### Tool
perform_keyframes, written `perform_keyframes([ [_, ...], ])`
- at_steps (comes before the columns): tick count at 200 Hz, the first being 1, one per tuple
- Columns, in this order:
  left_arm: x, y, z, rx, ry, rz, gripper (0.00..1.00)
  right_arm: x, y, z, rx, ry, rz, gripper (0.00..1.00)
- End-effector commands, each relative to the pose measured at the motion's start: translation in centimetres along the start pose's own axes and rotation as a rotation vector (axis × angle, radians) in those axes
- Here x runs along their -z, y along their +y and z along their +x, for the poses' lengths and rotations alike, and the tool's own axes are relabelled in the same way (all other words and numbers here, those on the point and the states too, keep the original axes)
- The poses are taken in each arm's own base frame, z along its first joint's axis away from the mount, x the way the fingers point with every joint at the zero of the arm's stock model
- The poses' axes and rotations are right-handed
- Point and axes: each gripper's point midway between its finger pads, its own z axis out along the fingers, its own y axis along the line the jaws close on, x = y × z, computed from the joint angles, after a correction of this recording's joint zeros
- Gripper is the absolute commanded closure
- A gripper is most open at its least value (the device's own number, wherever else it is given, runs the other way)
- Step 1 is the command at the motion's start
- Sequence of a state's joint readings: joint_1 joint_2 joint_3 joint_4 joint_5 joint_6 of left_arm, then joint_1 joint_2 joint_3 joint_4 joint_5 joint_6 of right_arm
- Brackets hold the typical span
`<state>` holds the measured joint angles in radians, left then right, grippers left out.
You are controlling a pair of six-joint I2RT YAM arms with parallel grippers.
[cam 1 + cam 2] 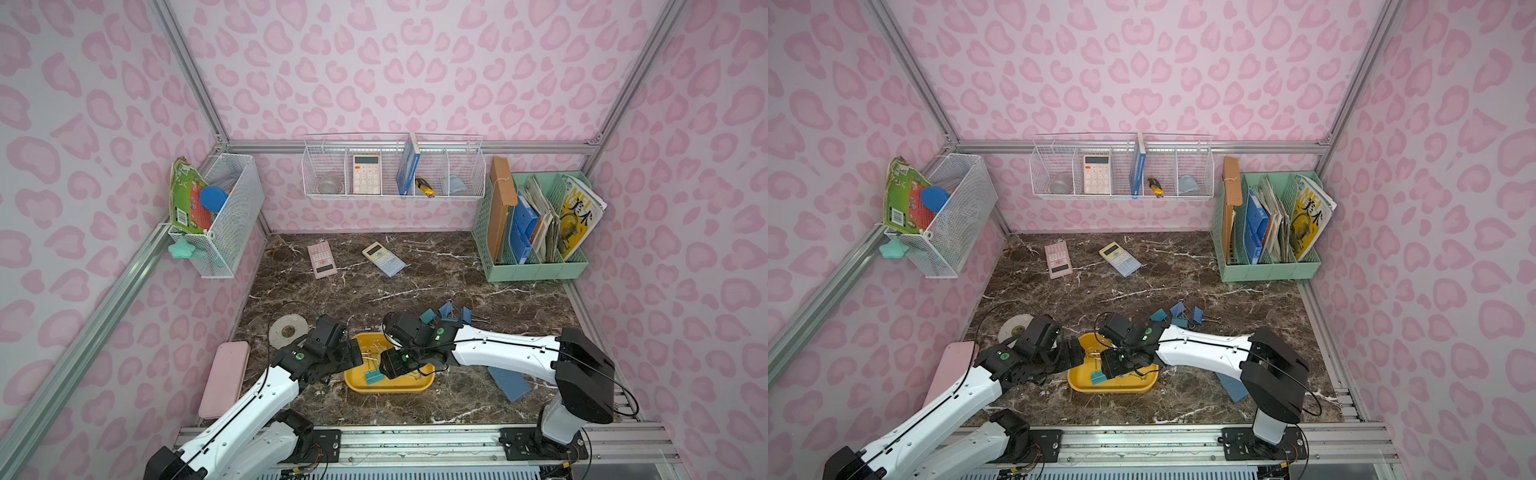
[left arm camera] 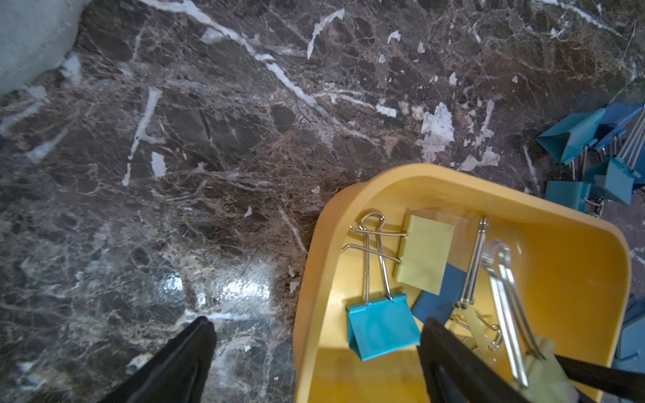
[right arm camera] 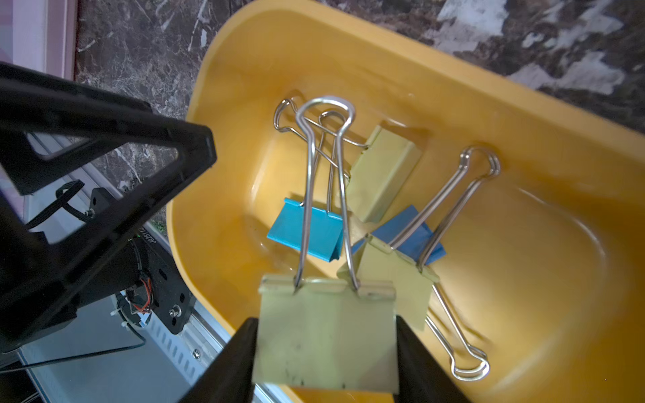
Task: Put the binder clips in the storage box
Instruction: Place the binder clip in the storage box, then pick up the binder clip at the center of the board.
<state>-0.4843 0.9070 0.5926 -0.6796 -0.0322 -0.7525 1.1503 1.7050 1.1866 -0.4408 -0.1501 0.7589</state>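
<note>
Far left on the dark marble-patterned desk [image 1: 415, 286], a flat pink rectangular case [image 1: 224, 376] lies along the edge. A round white disc [image 1: 288, 330] sits just behind it.

Next, the left end effector [image 2: 317, 321]: released, jaws wide apart. One of its fingers [image 2: 190, 349] is over bare desk and the other is inside the shallow yellow plastic storage box [image 1: 390, 386], so the pair straddles the box's left wall.

The storage box sits mid-desk, near the front edge. Lying in it:
- a teal binder clip [image 2: 384, 326]
- a pale yellow binder clip [image 2: 424, 253]
- a blue binder clip [image 2: 441, 295], partly under the yellow ones
- a second pale yellow binder clip [image 3: 398, 279], wire handles splayed

Over the box, the right end effector [image 3: 326, 318] is grasping a third pale yellow binder clip [image 3: 324, 345]. Both fingers touch the sides of its folded body. The wire loops point ahead, and the clip is clear of the box floor.

Right of the box and behind it, beyond the right forearm, the loose blue and teal binder clips [image 1: 446, 312] lie bunched on the desk, touching one another.

Further right, a flat blue rectangular pad [image 1: 509, 384] lies partly under the right arm.

At the far right rear, a mint green plastic file organizer [image 1: 536, 268] holds folders and magazines.
</note>
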Motion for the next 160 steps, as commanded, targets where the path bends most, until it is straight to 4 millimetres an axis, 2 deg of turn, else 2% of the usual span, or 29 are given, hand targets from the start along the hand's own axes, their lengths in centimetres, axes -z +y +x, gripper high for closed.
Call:
perform_keyframes([
  [1, 0.1, 0.0, -0.1, -0.008, -0.003, -0.004, 0.05, 0.4, 0.4, -0.8, -0.017, -0.026, -0.018, 0.30],
  [28, 0.2, 0.0, -0.1, -0.008, -0.002, -0.003, 0.05, 1.6, -0.7, -1.9, -0.029, -0.060, 0.012, 0.24],
  [48, 0.2, 0.0, -0.1, -0.007, -0.003, -0.002, 0.05, 4.2, -2.5, -3.4, -0.062, -0.131, 0.069, 0.24],
  [57, 0.2, 0.0, -0.1, -0.007, -0.002, -0.002, 0.05, 5.6, -4.1, -3.9, -0.098, -0.159, 0.096, 0.25],
  [76, 0.2, 0.0, -0.1, -0.008, -0.001, -0.001, 0.05, 8.5, -9.1, -4.4, -0.199, -0.218, 0.193, 0.26],
  [90, 0.2, 0.0, -0.1, -0.009, -0.001, -0.001, 0.05, 9.7, -12.9, -4.2, -0.259, -0.240, 0.263, 0.26],
  [102, 0.2, 0.0, -0.1, -0.008, -0.001, -0.001, 0.05, 10.0, -15.8, -3.8, -0.307, -0.245, 0.306, 0.26],
  [117, 0.1, 0.0, -0.1, -0.007, -0.001, -0.004, 0.05, 9.9, -18.1, -3.7, -0.339, -0.244, 0.340, 0.26],
  [143, 0.1, 0.0, 0.0, -0.007, 0.002, -0.004, 0.05, 9.0, -20.9, -3.6, -0.377, -0.217, 0.406, 0.25],
  [160, 0.0, 0.0, 0.0, -0.009, 0.005, -0.006, 0.05, 8.2, -22.0, -4.0, -0.392, -0.210, 0.410, 0.24],
])
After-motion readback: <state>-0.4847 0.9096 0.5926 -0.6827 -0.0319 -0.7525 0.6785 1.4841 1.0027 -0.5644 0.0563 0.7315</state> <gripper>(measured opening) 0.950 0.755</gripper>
